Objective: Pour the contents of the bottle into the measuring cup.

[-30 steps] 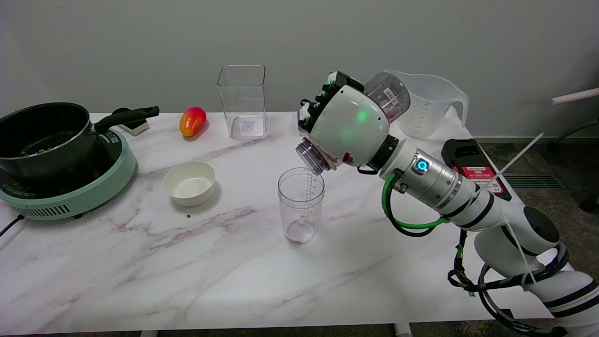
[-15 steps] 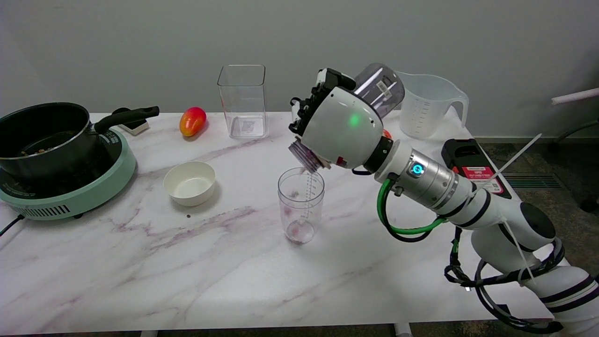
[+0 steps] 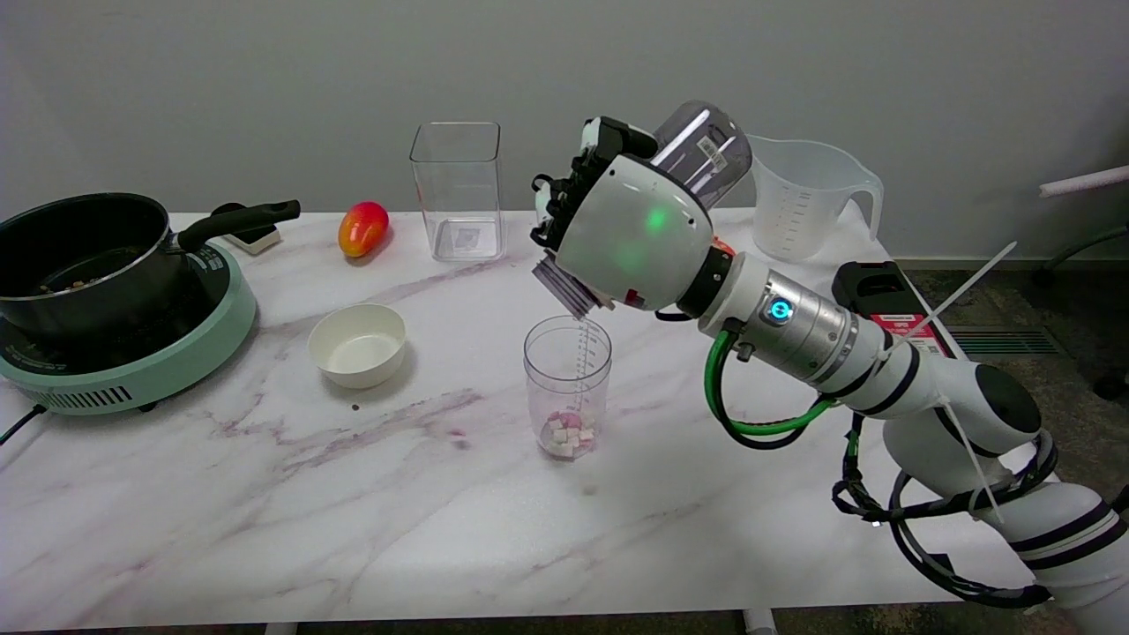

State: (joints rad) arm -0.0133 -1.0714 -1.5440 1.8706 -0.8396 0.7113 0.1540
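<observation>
The right hand (image 3: 631,229) holds the clear bottle (image 3: 697,150) tilted, its open mouth pointing down just above the measuring cup (image 3: 567,385). The cup stands upright in the middle of the table (image 3: 265,511), with small pink and white cubes at its bottom. One small pink piece (image 3: 457,433) lies on the white marble top, left of the cup. Behind is a plain grey wall (image 3: 265,79). The hand covers the middle of the bottle, and the fingers are mostly hidden.
</observation>
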